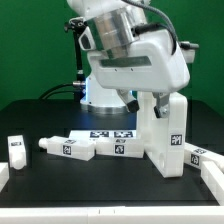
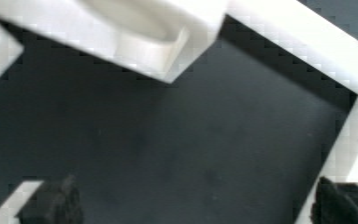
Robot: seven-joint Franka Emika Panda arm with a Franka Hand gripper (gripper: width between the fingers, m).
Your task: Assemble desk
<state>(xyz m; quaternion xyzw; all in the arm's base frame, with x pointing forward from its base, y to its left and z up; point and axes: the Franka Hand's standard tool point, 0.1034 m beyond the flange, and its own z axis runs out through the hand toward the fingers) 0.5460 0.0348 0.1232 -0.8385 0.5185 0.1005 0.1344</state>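
White plastic flat rectangular tabletop panel (image 1: 166,135) stands on edge, tag facing the camera, just beside the pincer (image 2: 197,203) on the exterior view's right; cannot tell if they touch. Short chunky white plastic tagged legs (image 1: 70,148) lie flat, lower than the pincer, mostly toward the exterior view's left. Pincer spread wide, only black table (image 2: 176,140) between fingers (image 2: 51,200). Marker board (image 1: 108,133) lies just behind the legs.

Black table (image 1: 35,122) carries the marker board (image 1: 110,133), tabletop panel (image 1: 160,125) — and loose legs (image 1: 72,149).
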